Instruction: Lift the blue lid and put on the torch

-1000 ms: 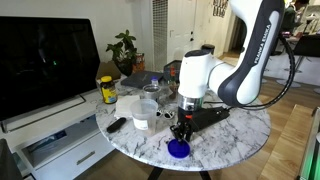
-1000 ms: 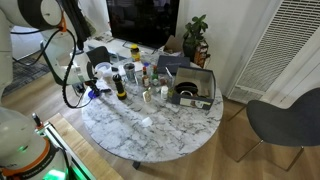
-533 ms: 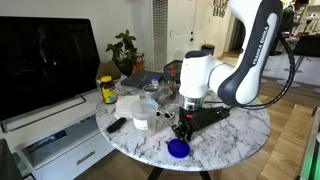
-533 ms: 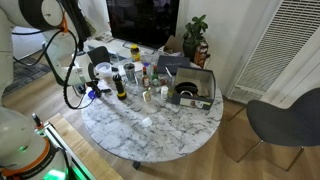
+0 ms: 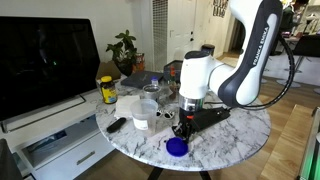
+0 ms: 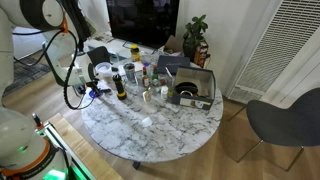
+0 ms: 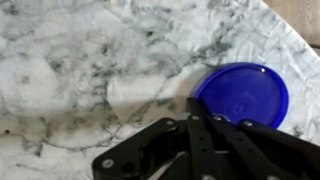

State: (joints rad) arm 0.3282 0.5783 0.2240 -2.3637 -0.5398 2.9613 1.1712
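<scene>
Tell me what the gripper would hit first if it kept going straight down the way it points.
Probably the marble table: the gripper already has the edge of the blue lid between its fingers.

- Desk [image 7: 80, 60]: marble top, white with grey veining; smooth, polished to a soft sheen.
- Blue lid [image 7: 243, 95]: plastic; smooth, even colour, low gloss.
- Fingers [image 7: 197, 125]: black, hard, matt; metal or plastic cannot be told.
- Arm [image 5: 250, 50]: white moulded shell, glossy, with bright highlights; black bands at the joints, duller.
- Television [image 5: 45, 60]: black screen, glossy, mirror-like.
- Jar [image 5: 107, 90]: yellow cap, plastic look, slight shine.
- Chair [image 6: 285, 120]: dark grey seat, matt, cloth-like.
- Floor [image 6: 250, 160]: wood, warm brown, faint sheen.
</scene>
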